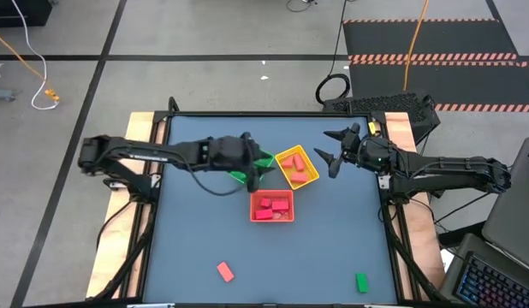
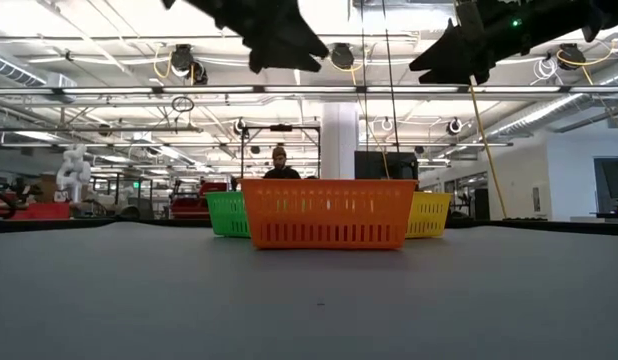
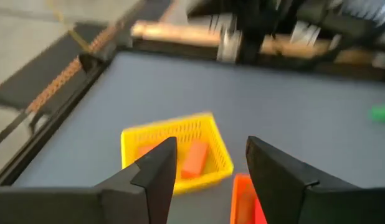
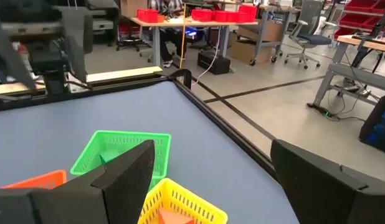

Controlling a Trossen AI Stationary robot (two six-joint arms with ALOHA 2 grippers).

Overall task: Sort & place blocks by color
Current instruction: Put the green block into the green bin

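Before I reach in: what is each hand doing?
Left hand: open, empty, above the trays.
Right hand: open, empty, beside the yellow tray.

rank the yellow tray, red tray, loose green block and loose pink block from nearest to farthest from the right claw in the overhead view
From the right claw:
1. Yellow tray, just beside it toward the table's middle.
2. Red tray, next to the yellow tray on the side away from the claw.
3. Loose green block, near the front edge on the right arm's side.
4. Loose pink block, front edge, left arm's side.
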